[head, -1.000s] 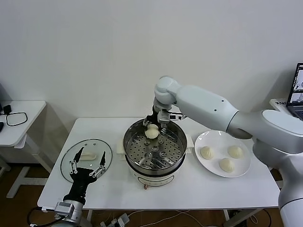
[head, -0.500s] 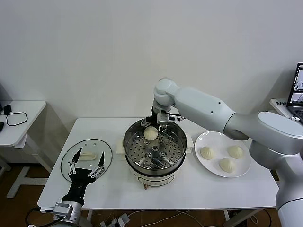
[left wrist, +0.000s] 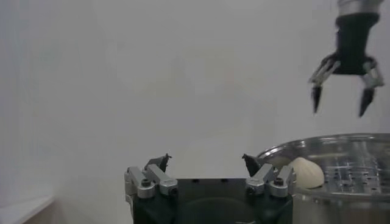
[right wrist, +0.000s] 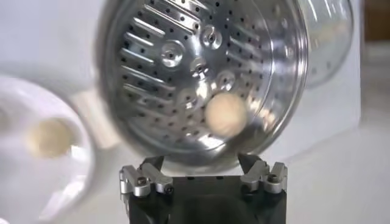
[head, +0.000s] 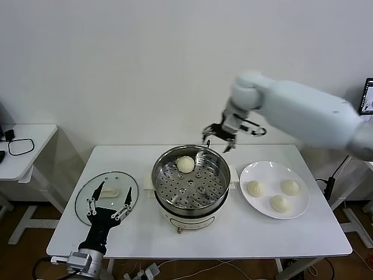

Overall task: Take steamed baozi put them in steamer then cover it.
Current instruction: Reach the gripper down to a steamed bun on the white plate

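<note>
A white table [head: 250, 233] stands against a pale wall. At its centre sits a large round shiny stainless-steel steamer [head: 190, 181] on a cream-white base, uncovered, with a perforated steel tray inside. One small round cream-white steamed bun [head: 186, 164] rests on that tray, close to the far wall of the pot. Three more cream-white buns [head: 280, 203] lie on a flat white round plate [head: 256, 172] just to the robot's right of the steamer.

The right gripper [head: 220, 138] hangs in the air above the steamer's far right rim, touching nothing, its dark fingers spread apart and empty. Its white arm reaches in from the right side. From that arm's wrist camera, the bun [right wrist: 226, 113] shows inside the steel pot [right wrist: 201, 79] below the parted fingers.

The round clear glass cover [head: 106, 195] with a metal rim and white rectangular handle lies flat on the table to the steamer's left. The left gripper [head: 108, 205] is at the table's near left corner, over the near edge of the cover, fingers spread apart and holding nothing.
</note>
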`<state>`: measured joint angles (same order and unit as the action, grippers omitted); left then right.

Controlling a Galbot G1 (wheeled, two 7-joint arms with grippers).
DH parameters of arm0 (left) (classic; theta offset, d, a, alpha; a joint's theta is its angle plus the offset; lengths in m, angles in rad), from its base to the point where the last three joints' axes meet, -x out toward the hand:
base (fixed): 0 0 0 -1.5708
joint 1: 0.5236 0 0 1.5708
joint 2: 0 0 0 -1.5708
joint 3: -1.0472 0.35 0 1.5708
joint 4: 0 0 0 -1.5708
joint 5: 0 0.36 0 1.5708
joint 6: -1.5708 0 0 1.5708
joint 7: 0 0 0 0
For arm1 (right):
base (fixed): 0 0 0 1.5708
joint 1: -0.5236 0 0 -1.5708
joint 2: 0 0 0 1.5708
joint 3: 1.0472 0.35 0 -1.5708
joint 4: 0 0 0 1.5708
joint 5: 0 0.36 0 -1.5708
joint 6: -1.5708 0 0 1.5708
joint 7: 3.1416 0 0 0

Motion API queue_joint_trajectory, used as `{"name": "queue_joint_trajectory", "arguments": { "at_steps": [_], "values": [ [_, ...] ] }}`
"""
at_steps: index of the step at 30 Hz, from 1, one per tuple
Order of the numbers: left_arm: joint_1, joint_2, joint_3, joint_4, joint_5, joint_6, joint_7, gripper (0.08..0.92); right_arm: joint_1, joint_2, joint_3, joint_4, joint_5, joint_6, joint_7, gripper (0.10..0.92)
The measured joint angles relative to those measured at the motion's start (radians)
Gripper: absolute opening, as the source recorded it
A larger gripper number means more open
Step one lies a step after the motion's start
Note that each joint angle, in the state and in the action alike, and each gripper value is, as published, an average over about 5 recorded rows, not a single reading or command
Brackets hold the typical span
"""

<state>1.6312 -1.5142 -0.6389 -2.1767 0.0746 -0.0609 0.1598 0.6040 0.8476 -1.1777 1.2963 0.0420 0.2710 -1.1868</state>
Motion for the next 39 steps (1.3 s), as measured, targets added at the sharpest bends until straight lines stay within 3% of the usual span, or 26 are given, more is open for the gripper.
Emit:
{"name": "queue_joint_trajectory", "arguments": {
  "at_steps": [14,39],
  "values": [
    [0.021,-0.004,-0.004,-0.018,0.007,-0.008,0.003,0.823,-0.169,-0.159,0.042,-0.069,0.11,-0.251,0.009,0.823],
    [0.002,0.001,-0.011,0.014,0.01,-0.012,0.01,0.823,-0.513,-0.014,0.313,-0.364,-0.045,-0.318,0.057,0.823]
  ]
}}
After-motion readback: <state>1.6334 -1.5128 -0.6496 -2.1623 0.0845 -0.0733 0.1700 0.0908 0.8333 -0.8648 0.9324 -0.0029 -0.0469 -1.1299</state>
